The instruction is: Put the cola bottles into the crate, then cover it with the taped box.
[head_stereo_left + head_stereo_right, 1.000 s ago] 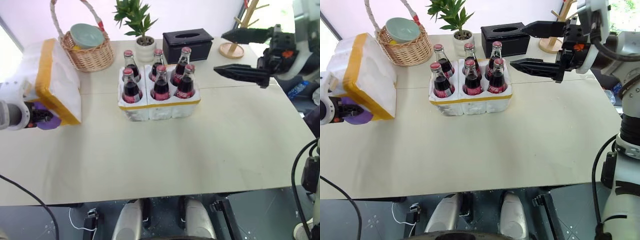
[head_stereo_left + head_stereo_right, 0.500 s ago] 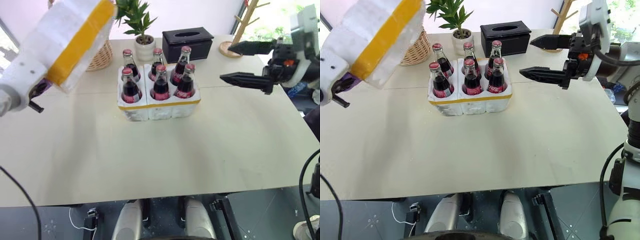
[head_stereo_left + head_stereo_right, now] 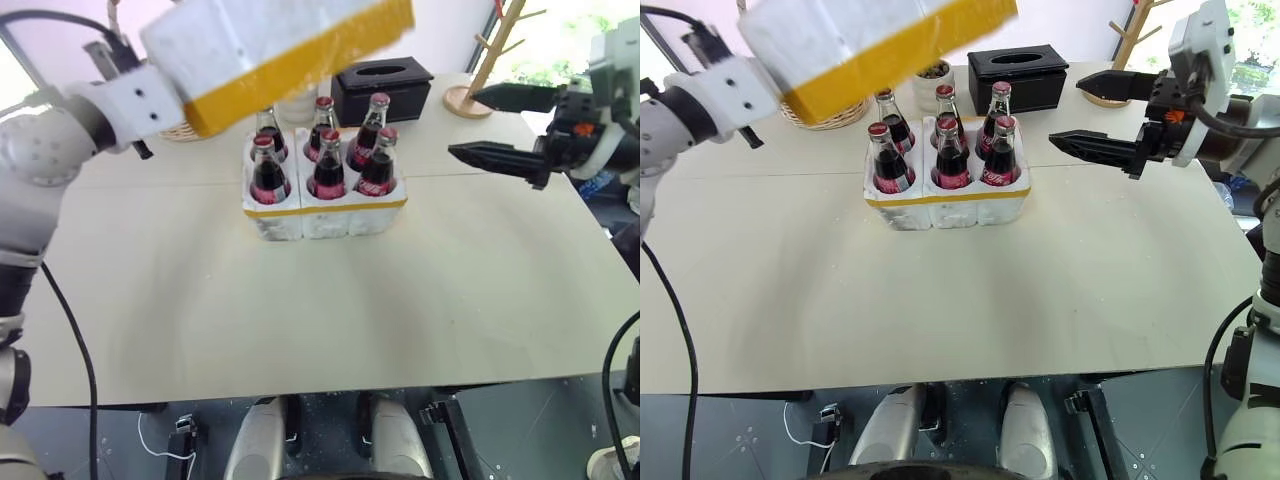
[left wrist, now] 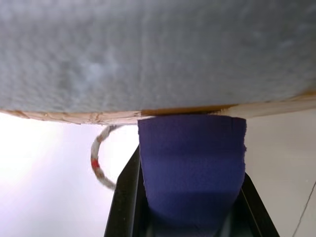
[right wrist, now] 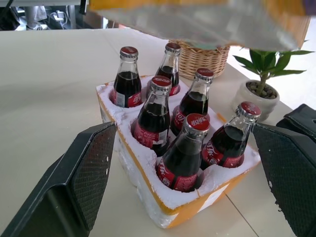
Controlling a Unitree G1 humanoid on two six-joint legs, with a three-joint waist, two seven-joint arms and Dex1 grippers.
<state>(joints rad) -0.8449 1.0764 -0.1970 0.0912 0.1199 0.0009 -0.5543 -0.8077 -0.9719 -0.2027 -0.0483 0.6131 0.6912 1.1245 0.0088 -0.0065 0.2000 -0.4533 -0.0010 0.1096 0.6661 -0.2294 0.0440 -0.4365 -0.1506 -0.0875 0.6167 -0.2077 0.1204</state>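
Several cola bottles (image 3: 328, 170) with red caps stand upright in the wells of the crate (image 3: 325, 215), a low white foam block with a yellow band, at the middle of the table. The taped box (image 3: 280, 40) hangs tilted in the air above and slightly behind the bottles. My left gripper (image 4: 190, 197) is shut on the purple disc (image 4: 190, 158) at the box's end. To the right of the crate my right gripper (image 3: 462, 124) hovers open, its fingers (image 5: 74, 187) wide apart and pointing at the bottles, holding nothing.
A black tissue box (image 3: 385, 80) sits behind the crate. A wicker basket (image 3: 810, 115) and a potted plant (image 5: 261, 74) stand at the back, partly hidden by the taped box. A wooden rack (image 3: 505, 40) is at the back right. The table (image 3: 320, 310) spreads wide in front.
My left arm has lifted the taped box up and to the right, rolling it, from the table's left side to above the bottles. The right gripper has barely moved.
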